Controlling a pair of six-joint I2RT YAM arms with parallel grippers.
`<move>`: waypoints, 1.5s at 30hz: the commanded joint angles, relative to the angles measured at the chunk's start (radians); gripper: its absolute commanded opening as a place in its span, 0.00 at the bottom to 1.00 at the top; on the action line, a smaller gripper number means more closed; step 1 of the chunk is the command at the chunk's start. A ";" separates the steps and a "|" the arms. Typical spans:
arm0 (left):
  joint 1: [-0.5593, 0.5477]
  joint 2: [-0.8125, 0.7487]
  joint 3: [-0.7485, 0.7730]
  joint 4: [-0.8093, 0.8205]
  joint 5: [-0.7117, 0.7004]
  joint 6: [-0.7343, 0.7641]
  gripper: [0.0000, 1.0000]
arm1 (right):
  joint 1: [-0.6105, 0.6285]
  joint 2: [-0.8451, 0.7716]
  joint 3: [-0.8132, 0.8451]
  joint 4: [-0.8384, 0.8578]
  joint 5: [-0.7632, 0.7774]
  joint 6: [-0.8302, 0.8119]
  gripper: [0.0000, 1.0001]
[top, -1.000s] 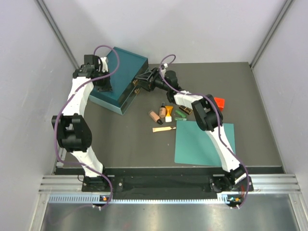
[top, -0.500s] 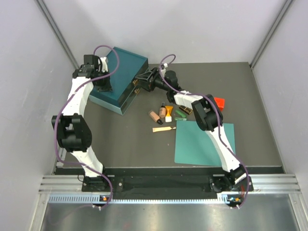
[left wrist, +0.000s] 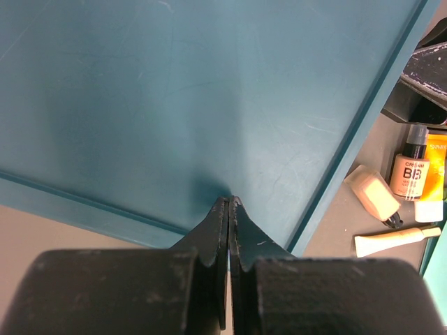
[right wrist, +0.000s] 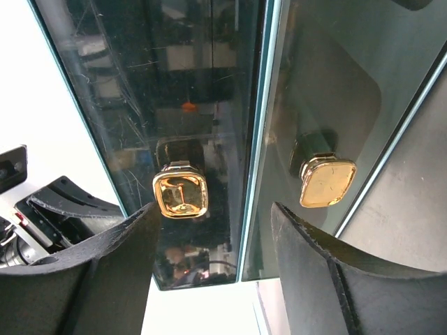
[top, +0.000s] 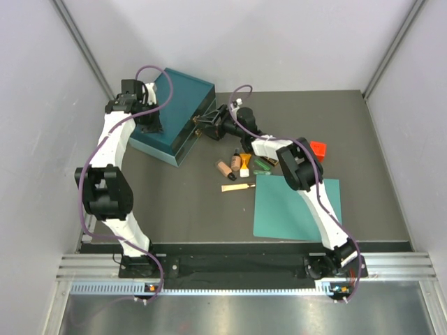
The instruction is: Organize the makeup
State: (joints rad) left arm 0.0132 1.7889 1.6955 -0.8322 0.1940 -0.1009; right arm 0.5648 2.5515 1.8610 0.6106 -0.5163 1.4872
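The makeup lies in a cluster on the table: a tan bottle (top: 225, 169), a dark-capped bottle (top: 236, 162) (left wrist: 408, 171), an orange tube (top: 245, 168) (left wrist: 435, 167), a slim green tube (top: 262, 165), a dark palette (top: 269, 159) and a beige stick (top: 234, 186) (left wrist: 394, 239). My left gripper (top: 152, 128) (left wrist: 230, 202) is shut, empty, its tips on the lid of the teal box (top: 174, 112) (left wrist: 174, 98). My right gripper (top: 201, 125) (right wrist: 213, 241) is open at the box's glass drawer fronts, facing two gold knobs (right wrist: 180, 194) (right wrist: 327, 181), touching neither.
A flat teal mat (top: 297, 206) lies at the right front, next to the cluster. A small red cube (top: 318, 149) sits behind the mat. Grey walls close in the table on the left, back and right.
My right gripper has opened wider and moved down a little at the drawer fronts. The left arm and the makeup have not moved.
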 commanded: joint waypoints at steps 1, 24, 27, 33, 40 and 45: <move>-0.001 0.035 -0.013 -0.076 -0.004 0.024 0.00 | 0.021 -0.002 0.032 -0.072 0.012 -0.033 0.61; -0.001 0.050 -0.005 -0.090 -0.022 0.023 0.00 | 0.020 -0.002 0.057 -0.100 0.007 -0.022 0.00; -0.001 0.053 -0.002 -0.088 -0.028 0.018 0.00 | 0.004 -0.046 -0.002 -0.097 -0.001 -0.047 0.00; -0.002 0.064 0.006 -0.093 -0.025 0.013 0.00 | -0.022 -0.128 -0.118 -0.068 -0.036 -0.085 0.00; -0.001 0.069 0.006 -0.091 -0.028 0.012 0.00 | -0.051 -0.235 -0.304 -0.017 -0.073 -0.119 0.00; -0.002 0.069 0.006 -0.090 -0.025 0.012 0.00 | -0.077 -0.292 -0.362 -0.026 -0.077 -0.148 0.00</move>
State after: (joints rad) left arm 0.0132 1.8050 1.7149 -0.8429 0.1902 -0.0864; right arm 0.5037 2.3257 1.5452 0.6434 -0.5514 1.4139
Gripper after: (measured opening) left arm 0.010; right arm 0.251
